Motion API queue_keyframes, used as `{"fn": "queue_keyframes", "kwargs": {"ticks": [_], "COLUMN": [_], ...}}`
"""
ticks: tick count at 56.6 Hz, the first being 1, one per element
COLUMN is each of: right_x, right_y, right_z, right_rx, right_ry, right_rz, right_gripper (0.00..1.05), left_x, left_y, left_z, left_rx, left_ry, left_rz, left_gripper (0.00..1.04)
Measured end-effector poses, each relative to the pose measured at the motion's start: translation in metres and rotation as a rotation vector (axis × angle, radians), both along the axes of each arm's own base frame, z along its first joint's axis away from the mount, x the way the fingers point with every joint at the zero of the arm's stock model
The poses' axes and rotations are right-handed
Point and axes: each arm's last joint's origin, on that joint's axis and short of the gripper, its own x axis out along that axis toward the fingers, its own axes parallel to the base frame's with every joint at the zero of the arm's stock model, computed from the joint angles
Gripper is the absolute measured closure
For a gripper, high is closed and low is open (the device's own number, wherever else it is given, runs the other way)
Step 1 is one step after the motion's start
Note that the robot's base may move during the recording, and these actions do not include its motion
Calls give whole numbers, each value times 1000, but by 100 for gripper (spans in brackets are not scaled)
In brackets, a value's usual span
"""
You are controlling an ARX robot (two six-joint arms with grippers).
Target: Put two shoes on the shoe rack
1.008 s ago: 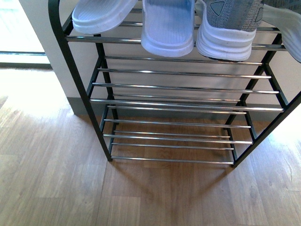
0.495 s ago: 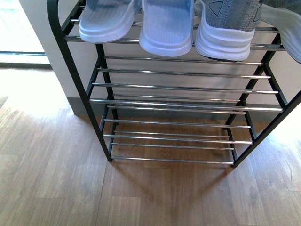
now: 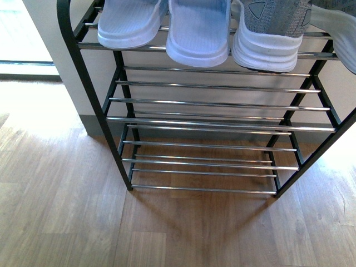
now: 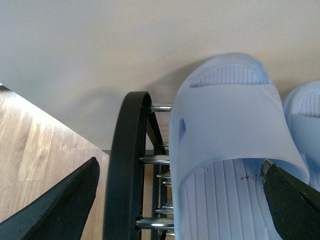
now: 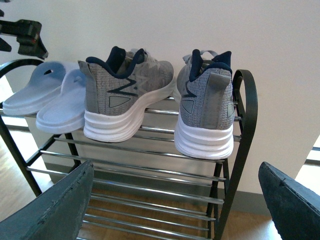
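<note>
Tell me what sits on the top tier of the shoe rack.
On the rack: two pale blue slides and two grey sneakers, heels facing out. The right sneaker's toe is hidden behind its own heel.

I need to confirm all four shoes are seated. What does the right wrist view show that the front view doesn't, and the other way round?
Only the right wrist view shows both grey sneakers whole, upright, heels outward on the top tier, and the left gripper above the slides. Only the front view shows the lower tiers whole, down to the wood floor. Both show the two pale blue slides beside the sneakers on the shoe rack.
</note>
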Motion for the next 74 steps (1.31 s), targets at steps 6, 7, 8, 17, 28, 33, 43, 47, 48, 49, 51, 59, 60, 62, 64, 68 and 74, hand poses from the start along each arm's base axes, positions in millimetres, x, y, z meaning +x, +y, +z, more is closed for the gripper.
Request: {"fn": "queue_keyframes", "kwargs": {"ticks": [6, 7, 8, 17, 28, 33, 43, 47, 48, 49, 51, 59, 60, 62, 64, 68, 74], "right_x": [0, 0, 0, 0, 0, 0, 0, 0, 0, 0, 0, 0, 0, 0, 0, 0, 0], "right_y": [0, 0, 0, 0, 0, 0, 0, 0, 0, 0, 0, 0, 0, 0, 0, 0, 0], "right_z": [0, 0, 0, 0, 0, 0, 0, 0, 0, 0, 0, 0, 0, 0, 0, 0, 0], "right_rx": [0, 0, 0, 0, 0, 0, 0, 0, 0, 0, 0, 0, 0, 0, 0, 0, 0], "right_ry": [0, 0, 0, 0, 0, 0, 0, 0, 0, 0, 0, 0, 0, 0, 0, 0, 0], "right_rz": [0, 0, 0, 0, 0, 0, 0, 0, 0, 0, 0, 0, 0, 0, 0, 0, 0], "right_gripper": [9, 9, 9, 9, 9, 9, 9, 9, 9, 9, 9, 9, 9, 9, 9, 9, 9], "left_x": [-16, -21, -23, -62, -145, -191, -259, -278, -282, -284, -287, -289, -290, -292, -294, -297, -301], "left_y": [5, 6, 7, 14, 35, 51, 80, 91, 95, 96, 98, 102, 104, 108, 113, 119, 125], "left_z": [11, 14, 16, 35, 52, 52, 40, 31, 29, 28, 28, 25, 20, 12, 3, -9, -24], "left_rx": [-34, -39, -42, -74, -72, -56, -33, -59, -76, -83, -100, -141, -139, -127, -110, -90, -76], "left_ry": [-45, -59, -66, -167, -314, -363, -389, -398, -413, -419, -432, -510, -539, -560, -568, -567, -561], "left_rz": [21, 23, 26, 42, 75, 108, 217, 254, 264, 270, 279, 165, 119, 81, 62, 62, 57], "left_gripper": [9, 9, 9, 9, 9, 9, 9, 9, 9, 9, 9, 20, 25, 32, 41, 54, 72]}}
